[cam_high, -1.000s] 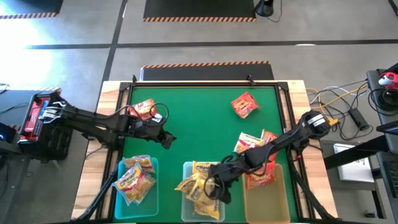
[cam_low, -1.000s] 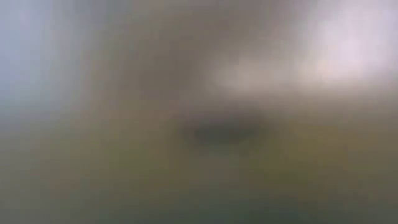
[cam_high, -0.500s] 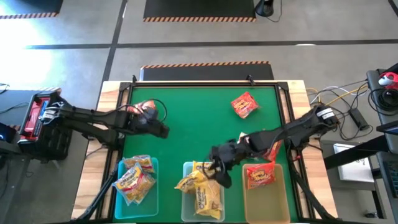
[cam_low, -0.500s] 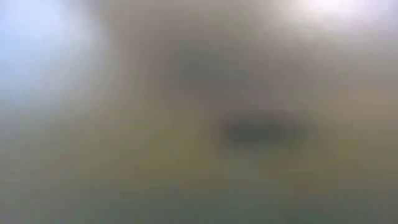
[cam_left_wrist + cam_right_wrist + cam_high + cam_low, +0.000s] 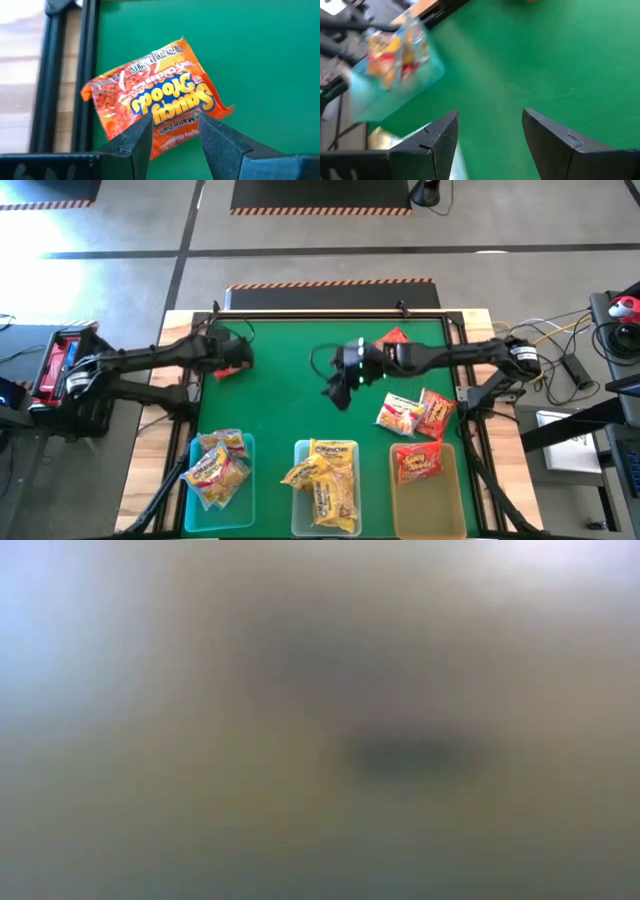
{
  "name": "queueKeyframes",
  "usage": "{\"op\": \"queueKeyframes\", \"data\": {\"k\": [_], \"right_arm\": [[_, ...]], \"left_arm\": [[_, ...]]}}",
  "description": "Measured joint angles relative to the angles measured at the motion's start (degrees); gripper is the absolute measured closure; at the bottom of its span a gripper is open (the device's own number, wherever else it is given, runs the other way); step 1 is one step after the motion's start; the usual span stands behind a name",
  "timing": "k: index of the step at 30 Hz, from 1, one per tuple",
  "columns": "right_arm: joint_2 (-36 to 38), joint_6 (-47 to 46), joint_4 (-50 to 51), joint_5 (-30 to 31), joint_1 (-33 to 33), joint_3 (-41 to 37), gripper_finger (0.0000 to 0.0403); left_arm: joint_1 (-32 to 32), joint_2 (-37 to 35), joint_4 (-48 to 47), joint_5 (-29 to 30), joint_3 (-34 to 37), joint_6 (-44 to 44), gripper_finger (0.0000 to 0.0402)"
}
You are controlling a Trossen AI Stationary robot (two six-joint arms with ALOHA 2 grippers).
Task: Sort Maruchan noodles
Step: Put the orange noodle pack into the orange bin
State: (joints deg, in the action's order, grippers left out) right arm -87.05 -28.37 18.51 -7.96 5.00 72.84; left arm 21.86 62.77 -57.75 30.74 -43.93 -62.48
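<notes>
Green surface, framed in black rails, seen from above.

Left pincer: at the far-left part of the surface, fingers parted and empty, poised directly over an orange noodle packet that lies flat beside the left rail.

Right pincer: reached across to the middle of the surface, fingers spread, nothing between them, green cloth beneath.

Red packet: far right area, partly hidden by the right arm.

Two packets, one yellow-orange and one red: lying side by side on the right, near the right bin.

Left bin: holds several orange-yellow packets.

Middle bin: holds a heap of yellow packets.

Right bin: holds one red packet.

Low view: wholly blurred, nothing can be made out.
</notes>
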Motion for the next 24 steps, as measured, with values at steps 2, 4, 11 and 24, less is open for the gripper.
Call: {"op": "queueKeyframes", "data": {"k": [2, 4, 11, 24], "right_arm": [[0.0, 1.05, 0.32, -0.05, 3.07, 0.0, 0.0197], [0.0, 1.92, 0.69, -0.08, 6.01, 0.0, 0.0197], [-0.17, 5.55, 0.86, -1.48, 14.12, -0.02, 0.0197], [-0.17, 9.83, 0.97, -3.43, 19.18, -0.02, 0.0197]], "left_arm": [[2.98, 0.58, 3.34, -2.64, 1.31, 2.25, 0.026], [5.2, 1.67, 6.51, -5.38, 2.28, 4.43, 0.026], [9.18, 8.44, 9.19, -6.14, 2.55, 5.27, 0.026], [10.17, 21.13, 11.28, -9.96, -1.32, 10.19, 0.026]]}}
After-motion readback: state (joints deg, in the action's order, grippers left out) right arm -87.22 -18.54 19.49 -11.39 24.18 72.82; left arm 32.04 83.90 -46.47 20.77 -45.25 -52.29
